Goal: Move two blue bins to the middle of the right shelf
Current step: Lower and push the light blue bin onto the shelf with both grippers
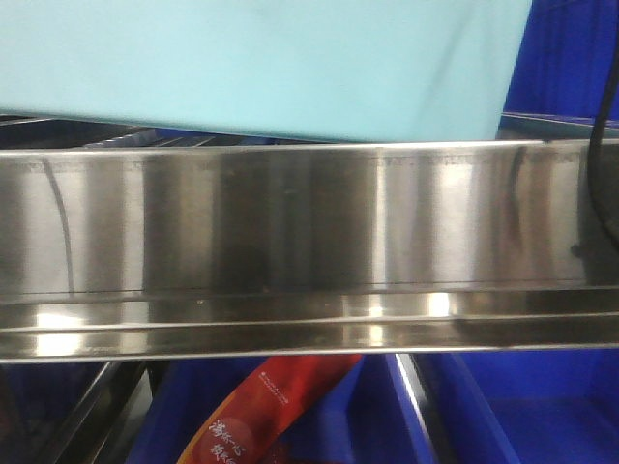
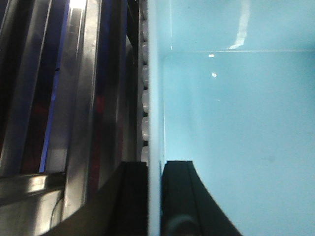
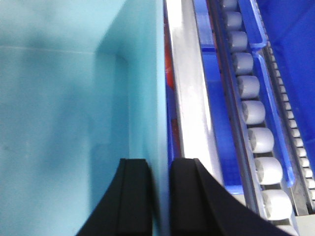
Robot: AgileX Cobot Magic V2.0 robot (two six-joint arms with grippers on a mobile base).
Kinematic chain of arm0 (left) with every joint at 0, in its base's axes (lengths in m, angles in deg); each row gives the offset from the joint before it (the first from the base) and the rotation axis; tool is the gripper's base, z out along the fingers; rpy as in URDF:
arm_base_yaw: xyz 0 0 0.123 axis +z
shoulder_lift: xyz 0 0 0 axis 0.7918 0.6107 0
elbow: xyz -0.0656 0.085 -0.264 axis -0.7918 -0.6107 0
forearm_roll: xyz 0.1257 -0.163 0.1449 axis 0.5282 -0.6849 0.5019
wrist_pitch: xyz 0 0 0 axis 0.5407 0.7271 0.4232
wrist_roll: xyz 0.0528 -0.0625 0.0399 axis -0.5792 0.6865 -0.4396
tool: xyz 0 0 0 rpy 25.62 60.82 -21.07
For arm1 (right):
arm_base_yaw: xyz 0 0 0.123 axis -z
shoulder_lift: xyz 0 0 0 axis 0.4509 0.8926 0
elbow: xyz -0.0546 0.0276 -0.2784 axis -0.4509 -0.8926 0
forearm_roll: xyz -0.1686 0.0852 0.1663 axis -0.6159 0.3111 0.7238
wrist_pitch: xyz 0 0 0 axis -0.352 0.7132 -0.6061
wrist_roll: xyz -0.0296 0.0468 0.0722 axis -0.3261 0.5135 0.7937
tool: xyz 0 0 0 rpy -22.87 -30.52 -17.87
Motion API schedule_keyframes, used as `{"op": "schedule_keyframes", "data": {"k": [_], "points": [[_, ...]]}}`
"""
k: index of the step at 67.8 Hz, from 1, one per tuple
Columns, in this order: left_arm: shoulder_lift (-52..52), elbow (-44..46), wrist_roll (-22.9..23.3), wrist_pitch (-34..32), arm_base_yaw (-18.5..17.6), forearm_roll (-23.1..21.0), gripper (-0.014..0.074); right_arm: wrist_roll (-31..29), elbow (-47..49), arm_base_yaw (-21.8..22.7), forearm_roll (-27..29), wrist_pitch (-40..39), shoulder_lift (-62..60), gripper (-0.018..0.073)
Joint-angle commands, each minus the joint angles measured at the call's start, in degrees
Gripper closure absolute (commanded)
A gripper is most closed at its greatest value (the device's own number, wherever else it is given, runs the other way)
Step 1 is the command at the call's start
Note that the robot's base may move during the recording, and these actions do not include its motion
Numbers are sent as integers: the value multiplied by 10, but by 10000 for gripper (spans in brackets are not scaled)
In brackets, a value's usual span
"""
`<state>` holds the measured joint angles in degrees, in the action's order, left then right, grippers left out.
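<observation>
Left wrist view shows our left pincer (image 2: 155, 196) pinching one wall of the pale blue bin (image 2: 236, 137). Our right pincer (image 3: 160, 196) pinches the other wall. We think both should lift evenly, keeping it level. It hangs just over the shiny front lip (image 1: 290, 213) of the shelf, beside white rollers (image 3: 258, 140). Dark blue bins (image 1: 542, 416) sit below.
</observation>
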<state>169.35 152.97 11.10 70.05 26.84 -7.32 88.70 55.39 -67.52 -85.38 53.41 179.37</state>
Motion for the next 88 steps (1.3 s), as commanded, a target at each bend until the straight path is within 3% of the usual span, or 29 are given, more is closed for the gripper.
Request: {"op": "schedule_keyframes", "data": {"k": [1, 10, 22, 29, 37, 52, 72, 79, 88], "points": [[-8, 10, 8, -47, -8, -36, 694, 0, 5, -5, 7, -42, 0, 721], [-8, 10, 25, -47, -4, -36, 546, 0, 5, -5, 7, -55, 0, 684], [-8, 10, 25, -47, -4, -31, 295, 0, 5, -5, 7, -61, 0, 445], [-8, 10, 25, -47, -4, -21, 221, 0, 6, -5, 6, -53, 0, 328], [-8, 10, 25, -47, -4, -18, 202, 0, 6, -5, -4, -52, 0, 241], [-8, 10, 25, -47, -4, 2, 204, 0, 9, -5, -13, -44, -2, 207], [-30, 13, 26, -47, -4, -16, 223, 0, 9, -5, -14, -44, -42, 212], [-44, 13, 26, -47, -4, -25, 335, -7, 9, -5, -11, -43, -62, 291], [-61, 13, 26, -47, -4, -62, 587, -7, 9, -5, -2, -43, -88, 539]]}}
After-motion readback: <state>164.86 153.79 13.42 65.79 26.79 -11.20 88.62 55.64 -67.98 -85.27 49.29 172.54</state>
